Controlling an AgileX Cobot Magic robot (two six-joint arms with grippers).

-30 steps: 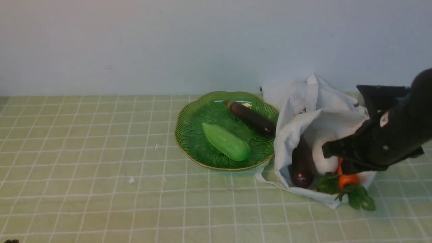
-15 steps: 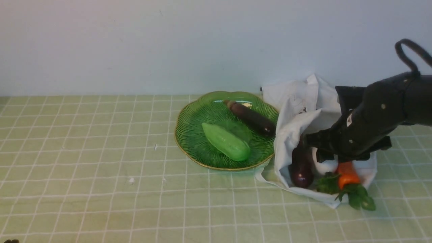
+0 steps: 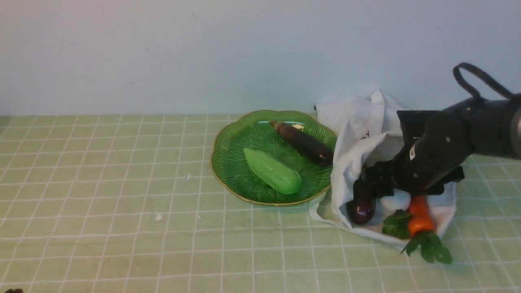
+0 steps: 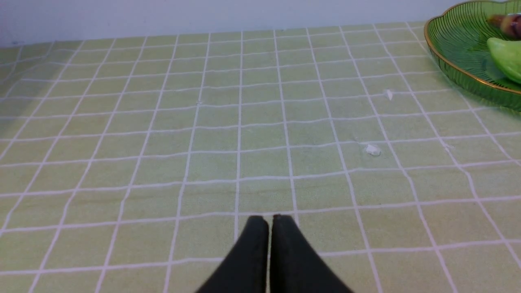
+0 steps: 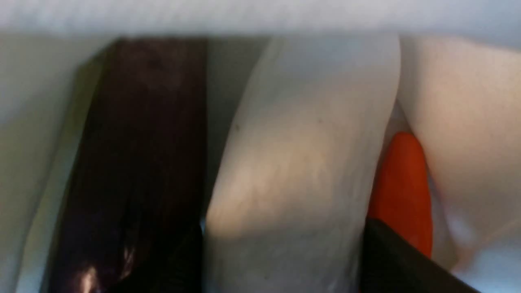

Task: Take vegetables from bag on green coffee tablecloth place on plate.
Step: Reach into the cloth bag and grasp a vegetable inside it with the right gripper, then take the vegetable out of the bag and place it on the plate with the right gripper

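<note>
The white cloth bag (image 3: 354,134) lies open on the green coffee tablecloth (image 3: 122,183), right of the green plate (image 3: 226,162). Inside it lie a dark-purple eggplant (image 3: 360,205), a white radish (image 3: 397,200) and an orange carrot (image 3: 420,217) with green leaves. My right gripper (image 3: 376,183) reaches into the bag and is closed on the radish. In the right wrist view its fingers (image 5: 395,260) stand on either side of the radish (image 5: 301,162), between the eggplant (image 5: 138,162) and the carrot (image 5: 403,191). My left gripper (image 4: 270,219) is shut over bare cloth.
A light-green vegetable (image 3: 272,171) and a long dark-purple one (image 3: 303,142) lie on the plate. Small white crumbs (image 3: 158,218) dot the cloth left of the plate. A pale wall runs behind the table's far edge.
My right arm has moved left and deeper into the bag, and its gripper has gone from shut and empty to closed on the radish. The carrot and the bag's front edge have shifted slightly.
</note>
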